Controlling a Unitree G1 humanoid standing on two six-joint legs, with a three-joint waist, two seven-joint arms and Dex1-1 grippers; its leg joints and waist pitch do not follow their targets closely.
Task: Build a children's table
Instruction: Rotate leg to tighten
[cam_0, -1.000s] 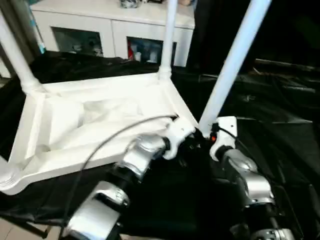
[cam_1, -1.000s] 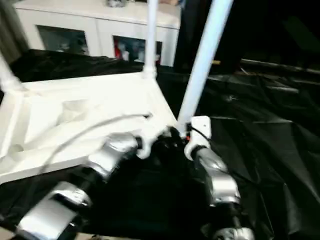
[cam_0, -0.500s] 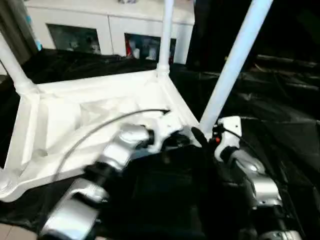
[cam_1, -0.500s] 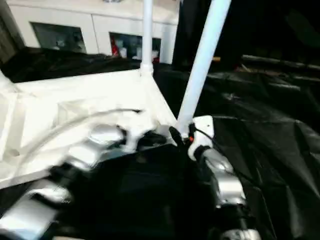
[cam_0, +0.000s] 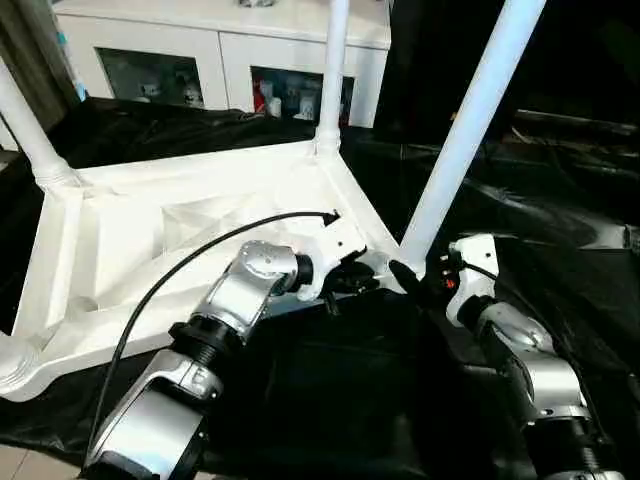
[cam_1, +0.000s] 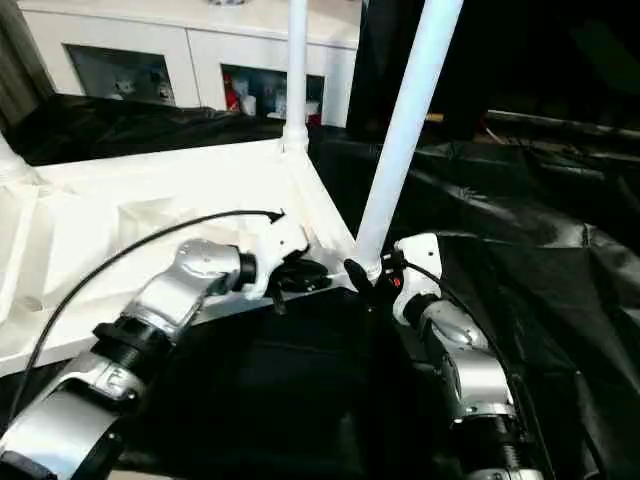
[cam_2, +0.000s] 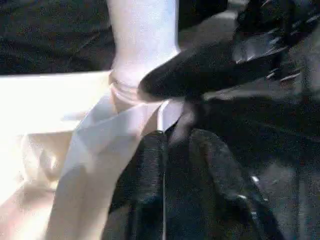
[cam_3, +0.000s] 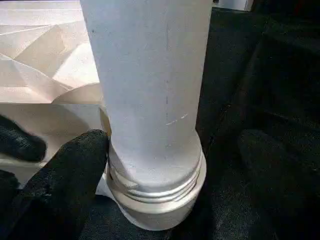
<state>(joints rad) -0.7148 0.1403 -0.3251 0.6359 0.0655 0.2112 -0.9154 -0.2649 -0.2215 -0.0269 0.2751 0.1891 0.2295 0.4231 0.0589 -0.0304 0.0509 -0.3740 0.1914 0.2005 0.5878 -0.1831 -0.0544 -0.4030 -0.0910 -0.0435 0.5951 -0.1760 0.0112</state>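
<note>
**Nearly there: last leg going into the corner socket**

So, head cam first. Table (cam_0: 190, 235) is lying upside down on the black cloth (cam_0: 560, 200), ribbed underside up. Far legs are standing in their sockets, and the near leg (cam_0: 465, 125) leans up out of the corner closest to me. Left gripper (cam_0: 345, 280) sits against the table edge right by that corner. Right gripper (cam_0: 415, 280) is at the foot of the leg.

Left wrist cam: my two fingers (cam_2: 150, 165) stand a little apart, straddling the thin edge of the table rim (cam_2: 161, 112). I can't tell if they actually pinch it. One of the right gripper's fingers crosses just above, touching the leg's base.

Right wrist cam: jaws spread wide either side of the leg (cam_3: 150, 75), not clamping it. One finger (cam_3: 75, 165) touches the threaded collar (cam_3: 157, 187), the other is well clear. Thread rings are visible above the socket, so I reckon it isn't fully seated.

How I'd do this step: hold the rim steady with the left so the table can't spin, re-grip low on the leg, then twist in short bites and keep it straight in the socket. Cross-threading is the risk while it's leaning.
</note>
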